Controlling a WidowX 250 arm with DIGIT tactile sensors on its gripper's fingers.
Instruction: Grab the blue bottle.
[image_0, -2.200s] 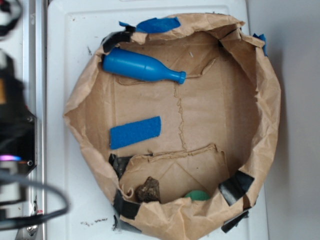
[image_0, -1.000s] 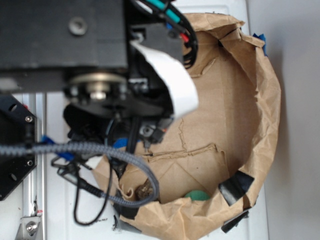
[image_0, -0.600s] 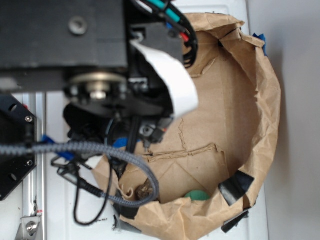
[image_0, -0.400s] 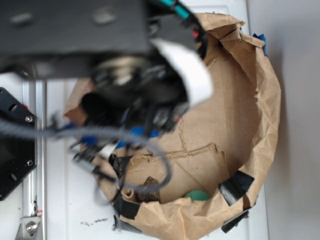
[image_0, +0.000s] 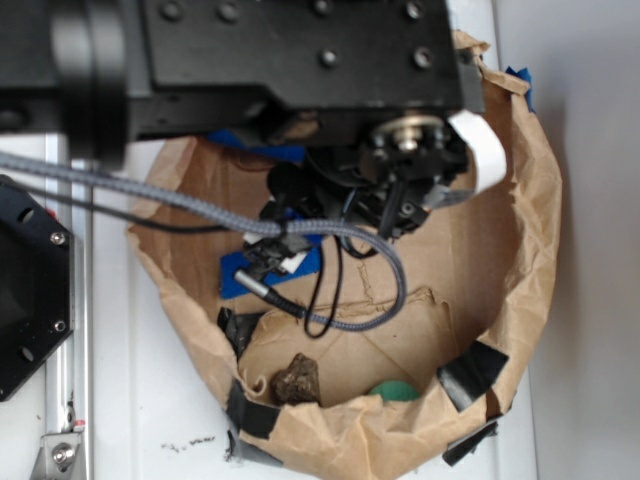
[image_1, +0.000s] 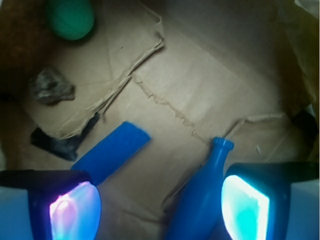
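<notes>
Gripper (image_1: 160, 205) spread wide over the brown paper basin (image_0: 530, 250), blue bottle (image_1: 202, 200) lying between the glowing pads (image_1: 245, 207), nearer the right one, neck pointing away, blue foam strip (image_1: 112, 150) just left.

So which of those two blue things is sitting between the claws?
The blue bottle, round with a narrow neck, lies between the open gripper fingers. The flat blue strip lies further left, by the left finger.

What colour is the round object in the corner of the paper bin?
Green; it shows best in the wrist view.
</notes>
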